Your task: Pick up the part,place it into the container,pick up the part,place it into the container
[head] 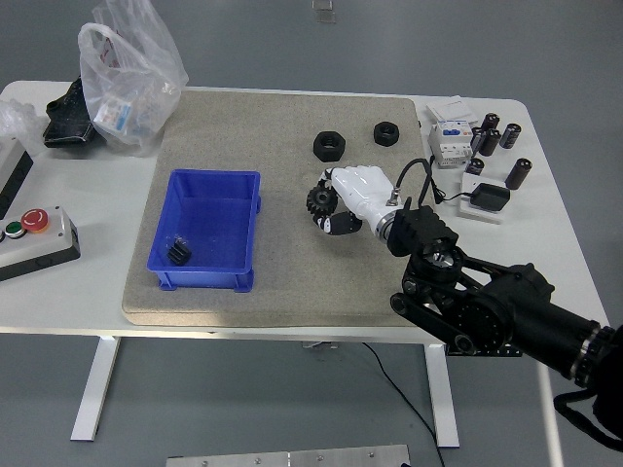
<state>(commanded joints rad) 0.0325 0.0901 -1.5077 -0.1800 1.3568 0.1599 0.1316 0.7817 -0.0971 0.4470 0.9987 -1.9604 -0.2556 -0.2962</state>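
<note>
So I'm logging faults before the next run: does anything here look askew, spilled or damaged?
Nothing stands out. The blue bin sits upright on the mat with one small black part inside. The right hand grips a black gear, and two black nuts lie flat beyond it.
</note>
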